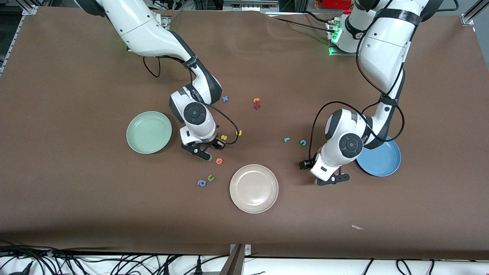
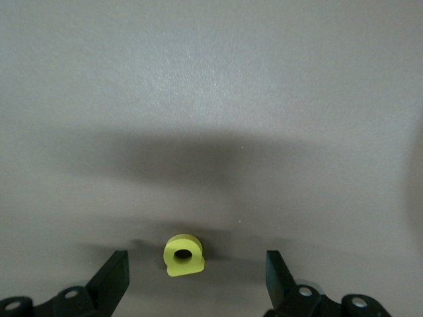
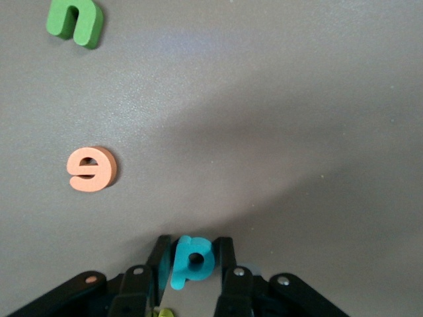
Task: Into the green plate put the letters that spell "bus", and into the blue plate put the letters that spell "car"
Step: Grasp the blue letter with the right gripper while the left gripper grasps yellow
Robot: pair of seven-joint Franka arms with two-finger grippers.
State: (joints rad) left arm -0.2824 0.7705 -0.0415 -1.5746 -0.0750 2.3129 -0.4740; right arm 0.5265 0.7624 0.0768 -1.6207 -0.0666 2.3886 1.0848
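The right gripper [image 3: 193,261] clamps the teal "b" [image 3: 192,259] low over the bench [image 1: 76,191] beside the green plate [image 1: 149,132], while the left gripper [image 2: 195,277], fingers apart, straddles the yellow "a" [image 2: 183,254] near the blue plate [image 1: 382,160].

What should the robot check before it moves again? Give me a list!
1. Right tool closed on the teal b: ok.
2. Teal b lifted off the table: cannot tell.
3. Green plate close beside the right tool: ok.
4. Left tool open, with the yellow a between its fingers: ok.
5. Blue plate close beside the left tool: ok.
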